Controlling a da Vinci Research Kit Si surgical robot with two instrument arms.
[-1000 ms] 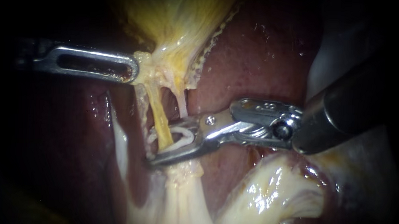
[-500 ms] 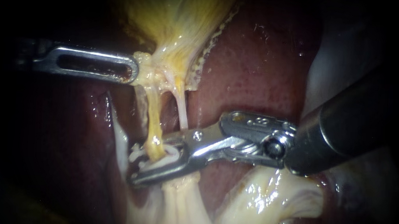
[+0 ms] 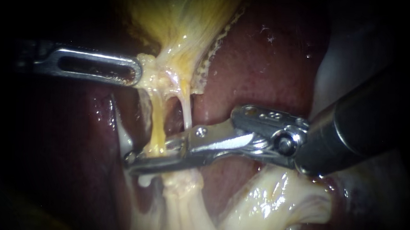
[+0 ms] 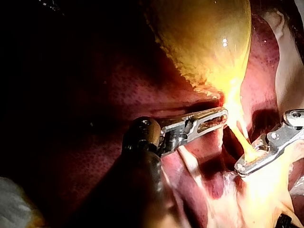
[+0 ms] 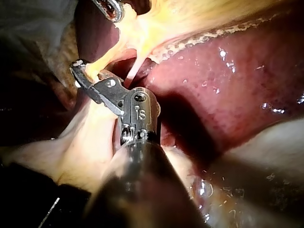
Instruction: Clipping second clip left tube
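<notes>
Left tube [image 3: 155,127] within the right instrument's open pincer [image 3: 134,161]

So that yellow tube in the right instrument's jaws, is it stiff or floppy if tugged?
Probably floppy: the left tube is a thin strand, straight only because it is stretched. Likely slippery, since it glistens wet. Possibly fragile where the right instrument surrounds it.

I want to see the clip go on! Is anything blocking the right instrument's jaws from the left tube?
Nothing visible. The right instrument has its jaws open around the left tube, on both sides; the left instrument grips the gallbladder above.
</notes>
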